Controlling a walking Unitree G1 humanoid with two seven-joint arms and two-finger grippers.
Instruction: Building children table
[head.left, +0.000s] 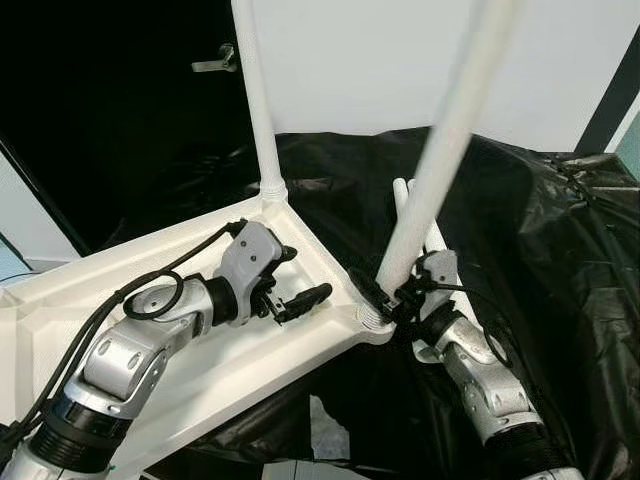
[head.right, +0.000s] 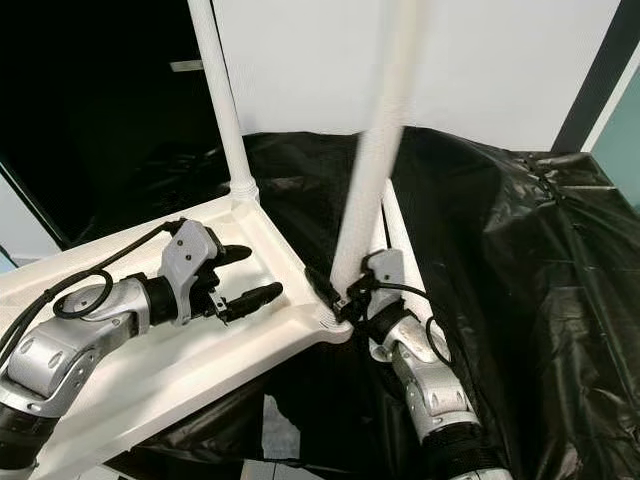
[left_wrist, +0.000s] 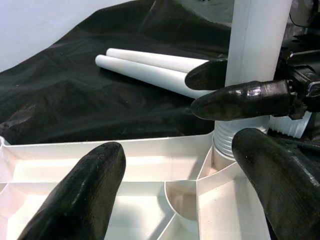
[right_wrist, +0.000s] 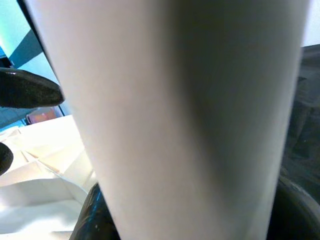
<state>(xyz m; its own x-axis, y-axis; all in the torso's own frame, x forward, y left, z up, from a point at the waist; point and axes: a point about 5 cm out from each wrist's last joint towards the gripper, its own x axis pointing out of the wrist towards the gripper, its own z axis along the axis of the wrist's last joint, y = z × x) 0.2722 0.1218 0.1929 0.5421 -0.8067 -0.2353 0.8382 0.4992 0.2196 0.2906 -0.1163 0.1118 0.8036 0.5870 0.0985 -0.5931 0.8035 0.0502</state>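
While the left gripper (head.left: 300, 275) hovers with jaws open over the upturned tabletop (head.left: 230, 370), the right gripper (head.left: 392, 300) clamps a white leg (head.left: 440, 160) at its corner socket.

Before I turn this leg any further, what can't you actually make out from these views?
- Thread seating of the near leg in its corner socket: right gripper covers the joint in the eye views.
- Tops of both standing legs, including the far leg: cut off by the upper frame edge.
- Right wrist view: the leg's blurred surface blocks almost everything.
- Spare legs on the black sheet: middle parts hidden behind the near leg.
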